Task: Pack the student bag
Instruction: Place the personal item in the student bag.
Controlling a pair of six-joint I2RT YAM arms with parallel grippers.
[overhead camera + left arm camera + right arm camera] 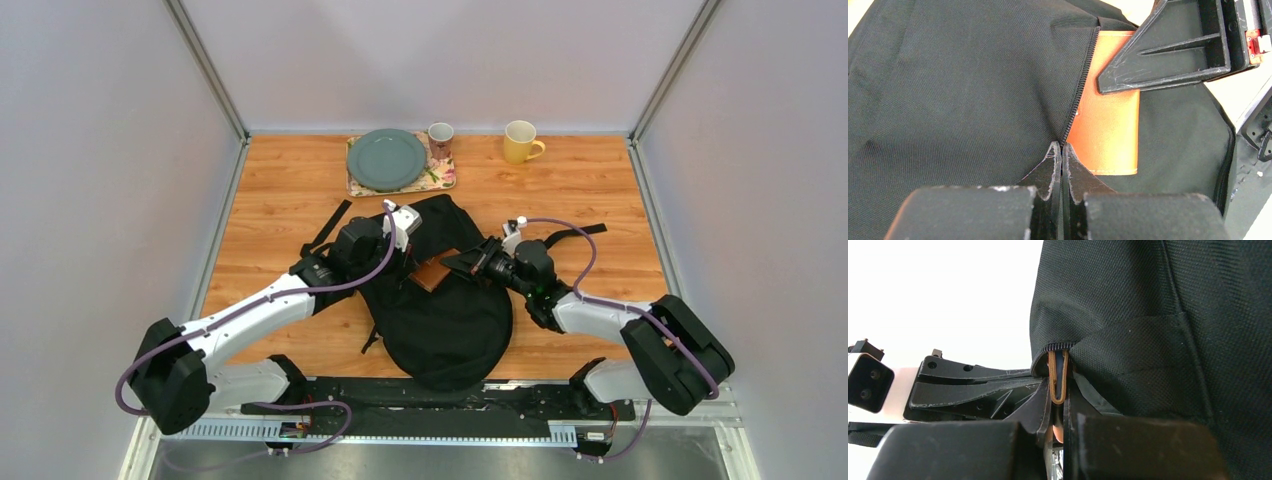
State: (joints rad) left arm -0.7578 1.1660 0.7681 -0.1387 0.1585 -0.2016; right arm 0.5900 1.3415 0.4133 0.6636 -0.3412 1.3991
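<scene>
Left end effector (1061, 148) is clenched at one student bag (963, 90); right end effector (1060, 390) apparently clasps one wallet (1108, 125).

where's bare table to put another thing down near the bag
Bare table lies left of the tray and right of the yellow mug. The centre is crowded: the left tool and right tool meet over the student bag and brown wallet.

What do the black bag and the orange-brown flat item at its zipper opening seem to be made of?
The student bag: matte woven fabric, likely nylon or polyester; a fine weave shows. The orange-brown item: smooth leather or imitation, with a slight sheen.
</scene>
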